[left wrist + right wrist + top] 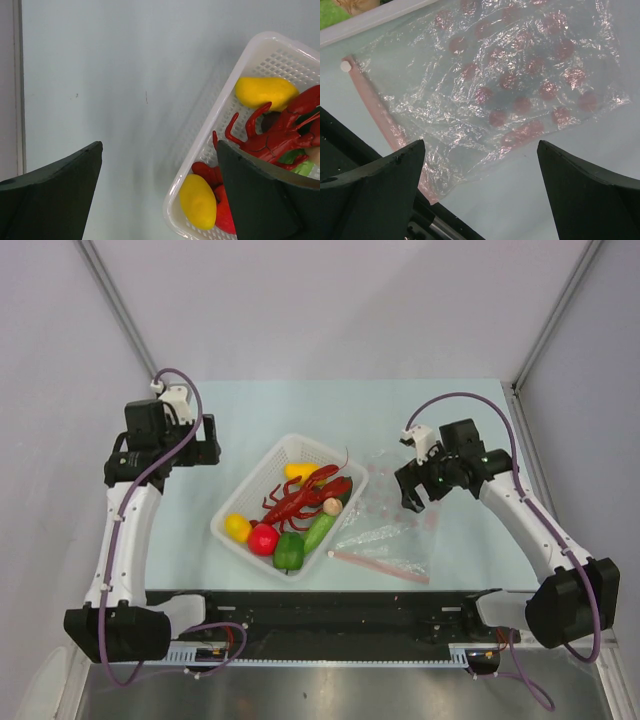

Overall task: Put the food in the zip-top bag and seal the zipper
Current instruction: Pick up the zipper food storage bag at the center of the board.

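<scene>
Nothing bagged yet. All the toy food sits heaped in the white plastic mesh basket [262, 466] at the middle of the pale blue surface [450, 410]. The red plastic lobster [305, 498] sprawls on top. Around it are the round red tomato [263, 538], the glossy green pepper [289, 552], the green cucumber [320, 532], the small beige mushroom [332, 506] and two yellow pieces [237, 527].

The clear crinkly zip-top bag [385, 510] lies flat just beside the basket's right side, red-dotted. Its pale pink zipper strip [380, 566] is on the near edge, toward the arm bases (handy for reaching the mouth).

Left end effector [207, 443]: spread wide, holding nothing, hanging over bare surface just left of the basket, likely placed to pick food. Right end effector [412, 490]: also wide and empty, poised above the bag, I'd judge to open its mouth.
</scene>
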Available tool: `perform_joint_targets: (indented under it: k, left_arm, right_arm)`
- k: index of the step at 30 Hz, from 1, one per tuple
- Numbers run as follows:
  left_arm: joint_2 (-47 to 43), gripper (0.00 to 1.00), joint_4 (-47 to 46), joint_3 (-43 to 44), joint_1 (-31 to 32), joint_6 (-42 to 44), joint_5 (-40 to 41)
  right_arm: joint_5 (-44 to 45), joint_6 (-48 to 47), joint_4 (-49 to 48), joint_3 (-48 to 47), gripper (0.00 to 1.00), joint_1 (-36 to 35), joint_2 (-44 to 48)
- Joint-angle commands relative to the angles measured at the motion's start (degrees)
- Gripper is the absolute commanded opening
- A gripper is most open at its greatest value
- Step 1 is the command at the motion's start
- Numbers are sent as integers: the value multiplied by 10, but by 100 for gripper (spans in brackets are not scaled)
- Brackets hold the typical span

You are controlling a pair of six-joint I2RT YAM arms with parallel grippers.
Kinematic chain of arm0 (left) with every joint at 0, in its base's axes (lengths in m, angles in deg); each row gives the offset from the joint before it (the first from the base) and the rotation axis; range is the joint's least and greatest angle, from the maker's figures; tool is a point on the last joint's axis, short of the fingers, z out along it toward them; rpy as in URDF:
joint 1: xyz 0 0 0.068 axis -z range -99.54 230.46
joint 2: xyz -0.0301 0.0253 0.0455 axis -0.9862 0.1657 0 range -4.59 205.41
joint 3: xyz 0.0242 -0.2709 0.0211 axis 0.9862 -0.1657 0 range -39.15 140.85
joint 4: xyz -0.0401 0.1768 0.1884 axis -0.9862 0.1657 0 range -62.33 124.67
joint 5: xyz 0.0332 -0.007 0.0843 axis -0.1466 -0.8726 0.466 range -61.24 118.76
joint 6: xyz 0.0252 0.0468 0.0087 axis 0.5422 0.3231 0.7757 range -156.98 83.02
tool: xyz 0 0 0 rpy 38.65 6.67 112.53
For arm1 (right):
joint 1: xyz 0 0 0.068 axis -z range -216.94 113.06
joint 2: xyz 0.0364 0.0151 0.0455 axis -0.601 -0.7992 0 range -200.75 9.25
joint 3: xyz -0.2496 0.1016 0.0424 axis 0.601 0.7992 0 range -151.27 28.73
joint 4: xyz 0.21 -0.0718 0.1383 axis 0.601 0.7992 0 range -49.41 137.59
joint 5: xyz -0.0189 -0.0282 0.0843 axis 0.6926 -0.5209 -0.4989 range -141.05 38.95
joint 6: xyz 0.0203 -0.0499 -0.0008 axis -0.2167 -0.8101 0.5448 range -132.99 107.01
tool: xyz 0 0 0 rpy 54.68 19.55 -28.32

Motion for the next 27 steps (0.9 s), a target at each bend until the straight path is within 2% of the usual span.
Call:
perform_joint_targets:
  k: [1,5,8,10,17,22,27]
  left_arm:
    - [-28,100,-15,6,2,-3,8]
    - [-24,100,-13,15,3,-9,14]
    - [-22,100,-20,11,3,-33,52]
    - [-17,100,-18,11,2,-41,83]
    - [-22,100,-11,4,3,-51,105]
    - [-19,100,-5,-1,3,-52,120]
    - [-14,100,-1,2,3,-45,133]
  right_arm:
    - [15,-17,-8,-4,100,-18,14]
    - [15,-28,3,-5,100,-59,15]
    - [12,-26,3,6,100,-89,20]
    - [8,-19,-6,21,100,-124,20]
    - [13,-23,-29,69,99,-242,25]
    - [70,-26,-54,112,96,-363,29]
    - [164,-19,-95,164,93,-449,36]
